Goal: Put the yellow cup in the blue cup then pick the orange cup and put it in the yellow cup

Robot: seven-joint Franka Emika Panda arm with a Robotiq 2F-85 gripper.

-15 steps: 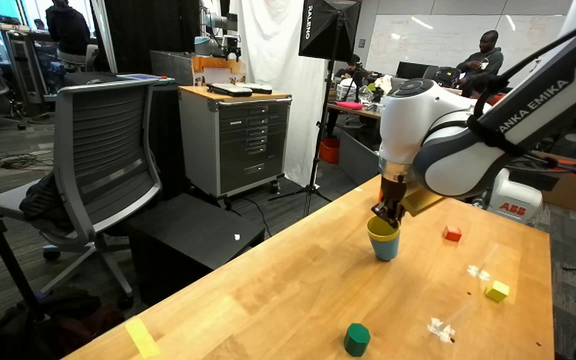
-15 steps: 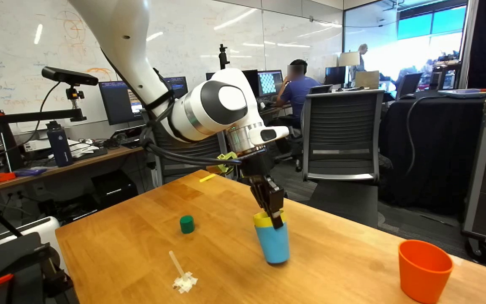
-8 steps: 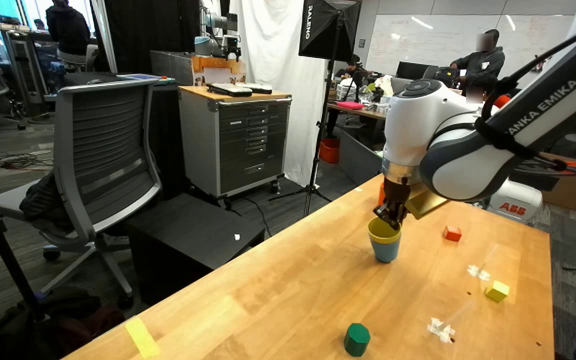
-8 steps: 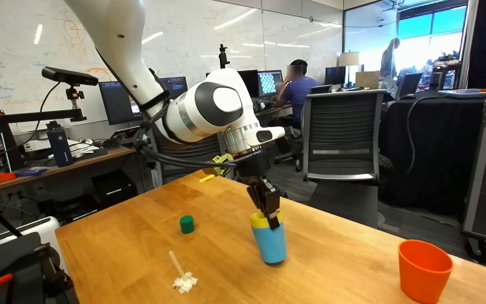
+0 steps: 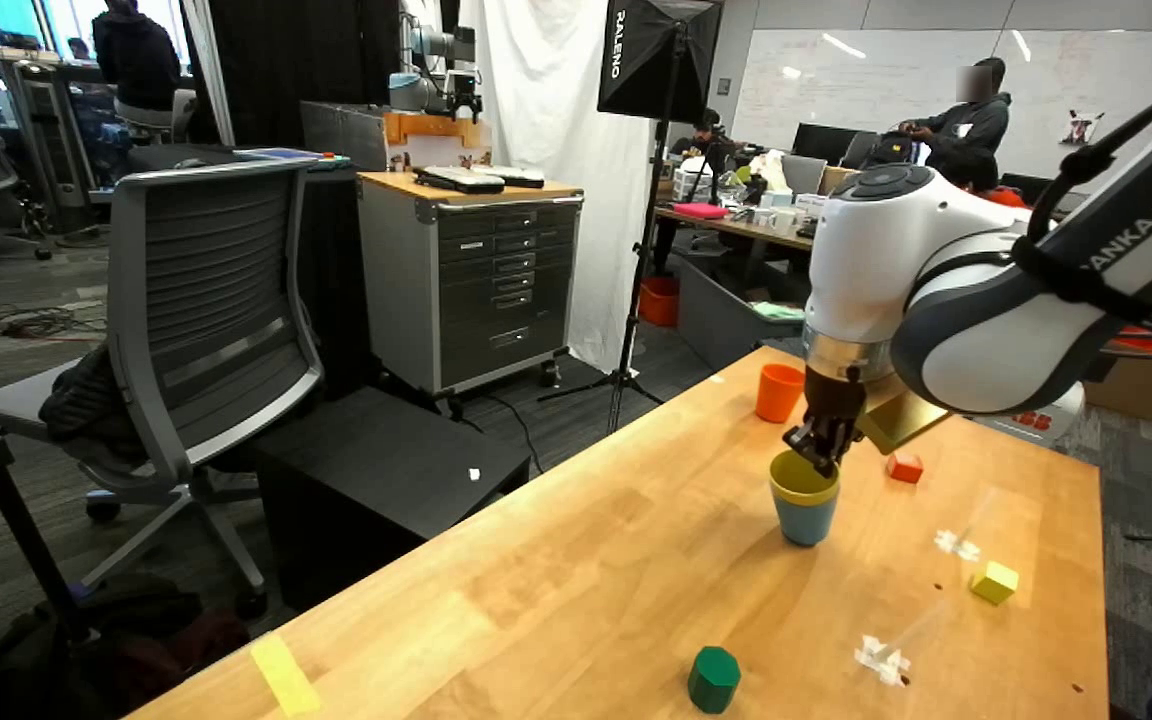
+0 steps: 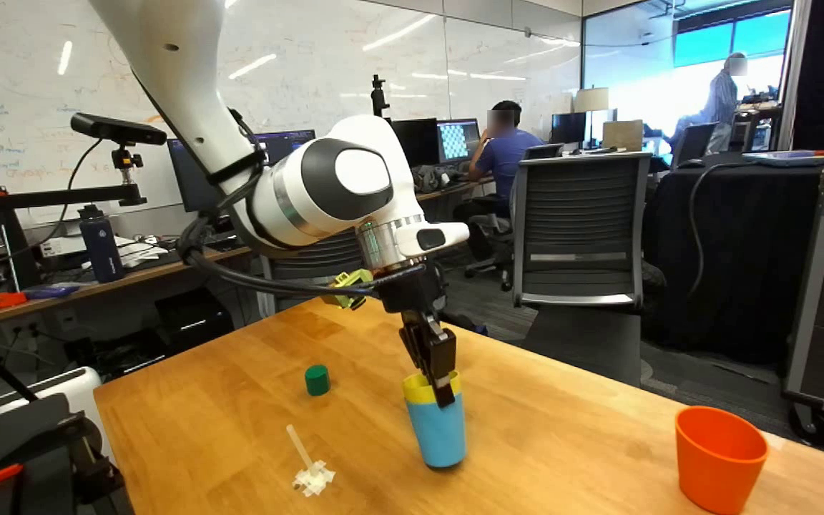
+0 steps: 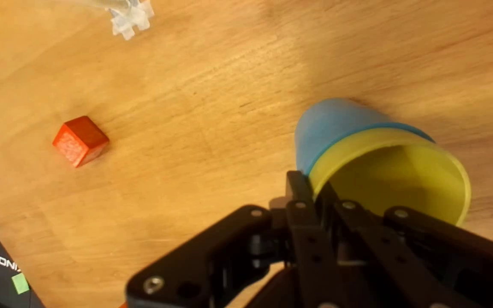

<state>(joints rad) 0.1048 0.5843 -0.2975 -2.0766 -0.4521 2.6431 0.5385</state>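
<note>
Yellow tapered plastic cup point(image 7: 394, 177) is nesting in light-blue tapered plastic cup point(image 6: 435, 433), my claw point(image 7: 312, 186) pinching its rim, likely for seating.

Table point(image 5: 536, 580): brown wood.
Orange cup point(image 6: 719, 461): upright, near an edge.
Blue cup point(image 6: 438, 435): contact with table unclear.
Red block point(image 5: 904, 467), yellow block point(image 5: 994, 582), green piece point(image 5: 714, 680): apart.
White tape point(image 5: 881, 660): two patches.
Yellow tape point(image 5: 285, 676): flat strip.

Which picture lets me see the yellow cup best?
The wrist view: you look right inside the yellow cup, and it appears biggest there, though the gripper hides part of it. Both exterior views show it smaller, mostly hidden in the blue cup, its yellow top poking out.
</note>
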